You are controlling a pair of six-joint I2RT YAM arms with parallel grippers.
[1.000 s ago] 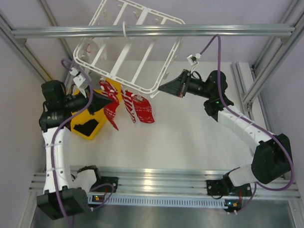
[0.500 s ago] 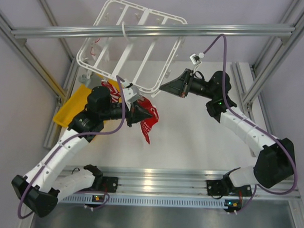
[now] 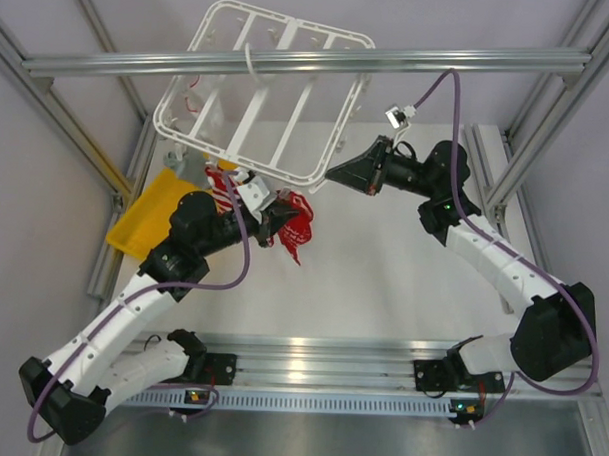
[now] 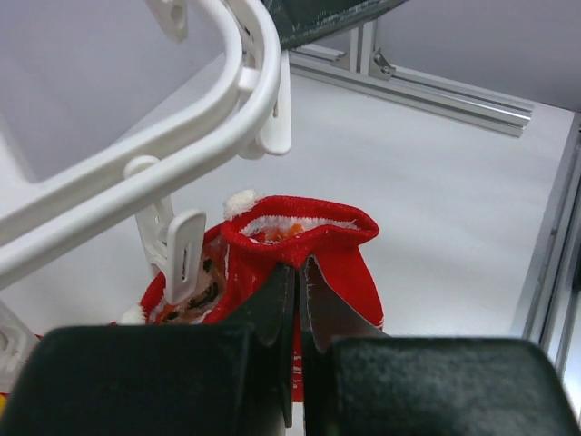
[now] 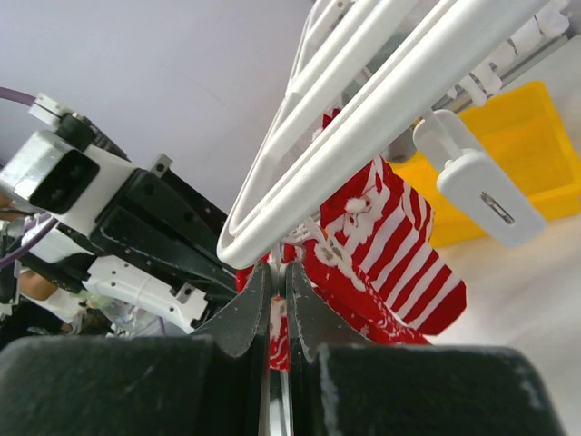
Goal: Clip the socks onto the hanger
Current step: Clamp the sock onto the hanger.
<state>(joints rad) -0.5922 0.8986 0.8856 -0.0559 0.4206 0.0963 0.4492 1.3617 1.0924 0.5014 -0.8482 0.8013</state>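
The left claw (image 4: 295, 272) is shut tight on the cuff of a red sock (image 4: 304, 232). It has been swung sideways under the hanger (image 4: 136, 177), at its 6 o'clock edge, so clipping looks near. The right claw (image 5: 277, 272) is pinched shut on a thin white hanger part. A clip (image 4: 184, 254) at the cuff's 9 o'clock is shown only by the left wrist view. A hanging striped sock (image 5: 390, 245) is shown clearly only by the right.

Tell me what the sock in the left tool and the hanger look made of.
The sock: soft matte red fabric, likely knit or fleece; its cuff puckers in the left tool. The hanger: probably moulded plastic, glossy white, smooth rounded bars.
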